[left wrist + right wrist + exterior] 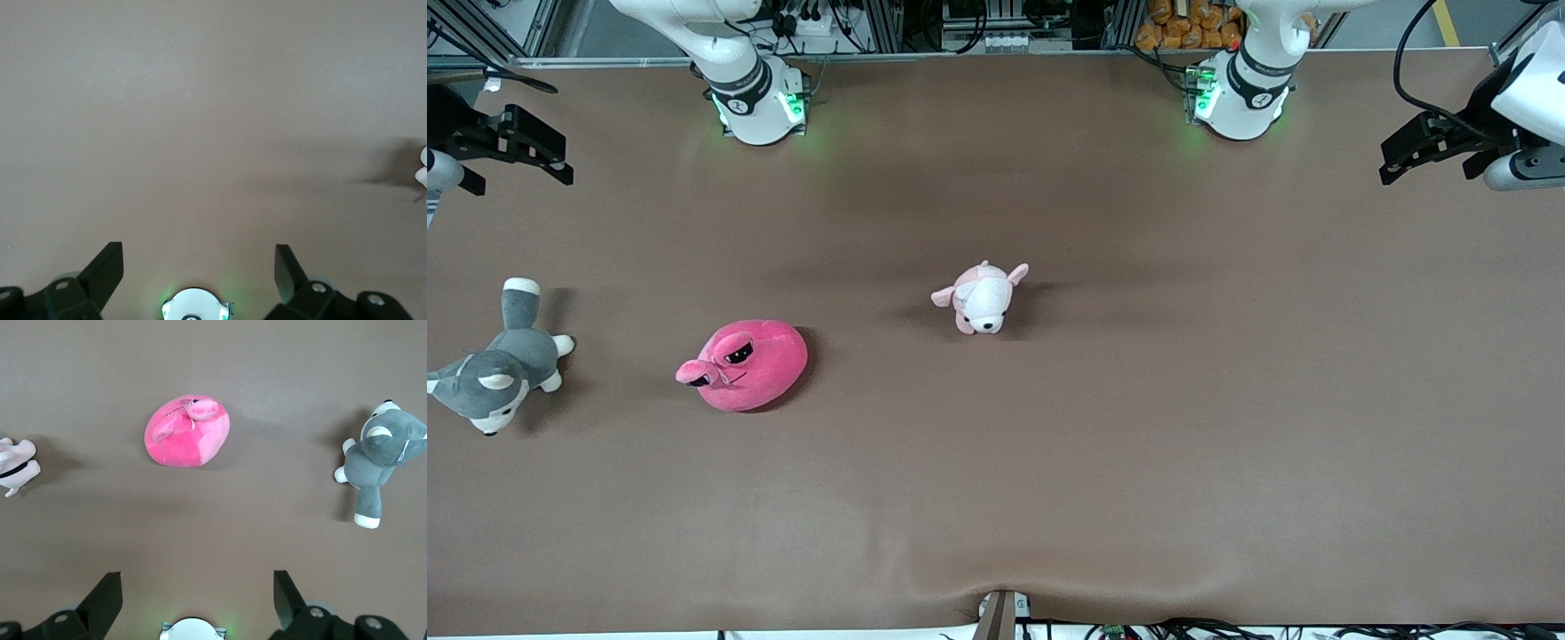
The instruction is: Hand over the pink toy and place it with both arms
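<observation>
The pink toy (pixel 747 364) is a round hot-pink plush that lies on the brown table toward the right arm's end. It also shows in the right wrist view (pixel 187 432), away from the fingers. My right gripper (pixel 559 156) hangs high over the right arm's end of the table, open and empty (pixel 197 583). My left gripper (pixel 1392 160) hangs high over the left arm's end, open and empty (pixel 199 257), with only bare table under it. Neither gripper touches a toy.
A pale pink-and-white puppy plush (pixel 983 298) (pixel 15 467) lies near the table's middle, farther from the front camera than the pink toy. A grey-and-white husky plush (pixel 498 364) (pixel 377 453) lies at the right arm's end. The arm bases (pixel 760 102) (pixel 1240 98) stand at the back edge.
</observation>
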Motion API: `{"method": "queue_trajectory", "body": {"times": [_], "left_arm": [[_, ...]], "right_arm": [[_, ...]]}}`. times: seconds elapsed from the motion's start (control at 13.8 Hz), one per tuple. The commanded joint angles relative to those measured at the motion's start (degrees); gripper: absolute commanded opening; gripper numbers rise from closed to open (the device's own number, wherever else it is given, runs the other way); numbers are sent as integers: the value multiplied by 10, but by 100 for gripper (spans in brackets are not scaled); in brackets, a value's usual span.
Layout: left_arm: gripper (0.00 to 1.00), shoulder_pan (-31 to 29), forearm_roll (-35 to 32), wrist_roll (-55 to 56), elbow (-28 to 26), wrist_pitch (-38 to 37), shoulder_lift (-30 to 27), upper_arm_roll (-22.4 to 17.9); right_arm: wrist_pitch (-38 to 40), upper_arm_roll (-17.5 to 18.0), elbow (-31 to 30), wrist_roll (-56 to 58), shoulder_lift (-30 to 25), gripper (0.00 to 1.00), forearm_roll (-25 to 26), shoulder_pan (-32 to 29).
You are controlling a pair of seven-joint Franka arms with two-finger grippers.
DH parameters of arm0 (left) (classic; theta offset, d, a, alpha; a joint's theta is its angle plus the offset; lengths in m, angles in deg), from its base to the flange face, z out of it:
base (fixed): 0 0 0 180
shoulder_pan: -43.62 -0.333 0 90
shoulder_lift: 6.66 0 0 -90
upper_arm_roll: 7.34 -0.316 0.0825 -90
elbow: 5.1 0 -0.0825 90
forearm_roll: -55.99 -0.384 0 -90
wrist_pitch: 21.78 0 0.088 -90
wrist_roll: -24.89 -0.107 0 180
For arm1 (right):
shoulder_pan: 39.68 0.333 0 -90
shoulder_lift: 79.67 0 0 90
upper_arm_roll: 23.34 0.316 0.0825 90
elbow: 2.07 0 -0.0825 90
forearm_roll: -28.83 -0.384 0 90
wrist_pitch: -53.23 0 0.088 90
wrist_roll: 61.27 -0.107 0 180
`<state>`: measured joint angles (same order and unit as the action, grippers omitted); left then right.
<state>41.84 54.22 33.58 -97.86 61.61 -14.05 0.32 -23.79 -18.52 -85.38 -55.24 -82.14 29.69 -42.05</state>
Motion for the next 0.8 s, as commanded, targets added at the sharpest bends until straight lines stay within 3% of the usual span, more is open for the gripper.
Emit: {"method": "queue_trajectory", "body": {"times": [0.0, 0.72], "left_arm": [[100, -3, -13, -11, 13, -13, 0, 3], [100, -3, -13, -8, 16, -13, 0, 3]], "right_arm": [[-4, 5, -11, 7, -14, 100, 1, -6], [-3, 5, -12, 8, -13, 100, 2, -6]]}}
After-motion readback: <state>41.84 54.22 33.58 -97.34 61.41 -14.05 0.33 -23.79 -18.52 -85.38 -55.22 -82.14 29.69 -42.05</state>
